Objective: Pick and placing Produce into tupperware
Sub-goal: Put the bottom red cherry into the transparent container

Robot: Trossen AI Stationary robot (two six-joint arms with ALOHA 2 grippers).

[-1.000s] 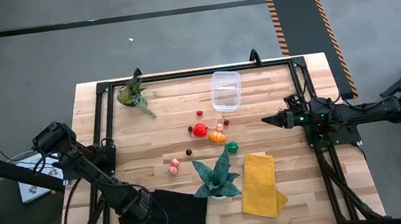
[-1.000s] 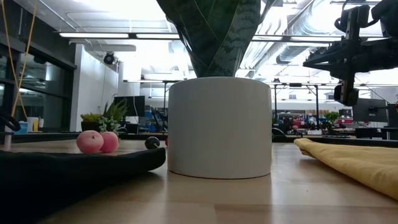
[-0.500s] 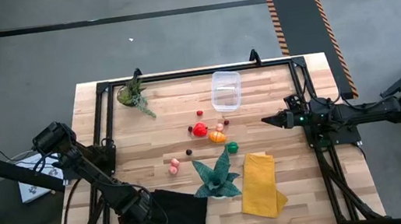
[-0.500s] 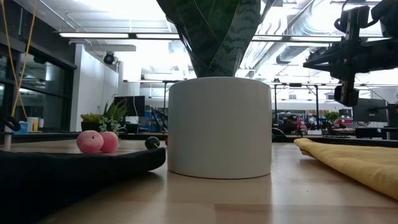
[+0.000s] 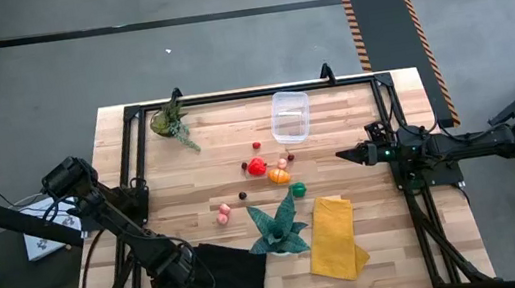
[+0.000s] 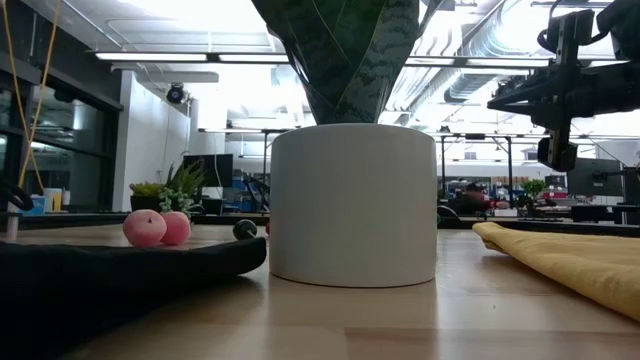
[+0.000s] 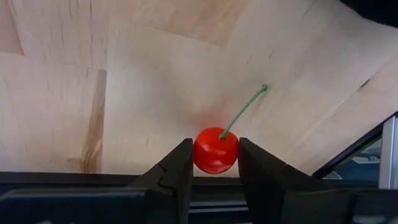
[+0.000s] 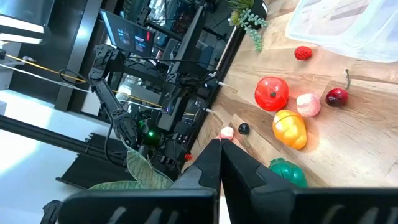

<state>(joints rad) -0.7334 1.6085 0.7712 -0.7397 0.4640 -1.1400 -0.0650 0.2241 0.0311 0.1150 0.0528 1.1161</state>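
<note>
One cherry (image 7: pixel 215 148), red w/ green stem, is clamped btwn the tips of the L pincer (image 7: pixel 215 157), which hangs over the near-left part of the bench (image 5: pixel 372 239), by the black cloth (image 5: pixel 233 272). R pincer (image 5: pixel 343 155) waits at the right side, tips clenched together on nothing. Tupperware (image 5: pixel 290 117) stands at the far side, right of centre, well apart from the L pincer; no contents seen in it.

Risks, as judged:
(1) The cherry is round and smooth and held only at the tips, so it may squirt out on a quick swing; the carry to the tub is long.
(2) The direct path crosses the loose produce; a low pass could knock pieces about.
(3) The tub looks light, so a touch on its rim could shove it; a drop from high up could bounce the cherry out.

Count:
- Tupperware: 1.
- Produce on bench, approx. 9: small red berry (image 5: pixel 257 146), red tomato (image 5: pixel 257 167), dark cherry (image 8: pixel 337 97), pink piece (image 5: pixel 282 163), orange piece (image 5: pixel 280 174), green piece (image 5: pixel 297 191), pink pair (image 5: pixel 224 211), dark ball (image 5: pixel 243 196).
- With the held cherry, approx. 10; tiny pieces may be missed.
- Plants: 2, incl. the leafy plant (image 5: pixel 170 121) at far left.
- Cloths: 2, incl. the yellow cloth (image 5: pixel 333 238).
</note>
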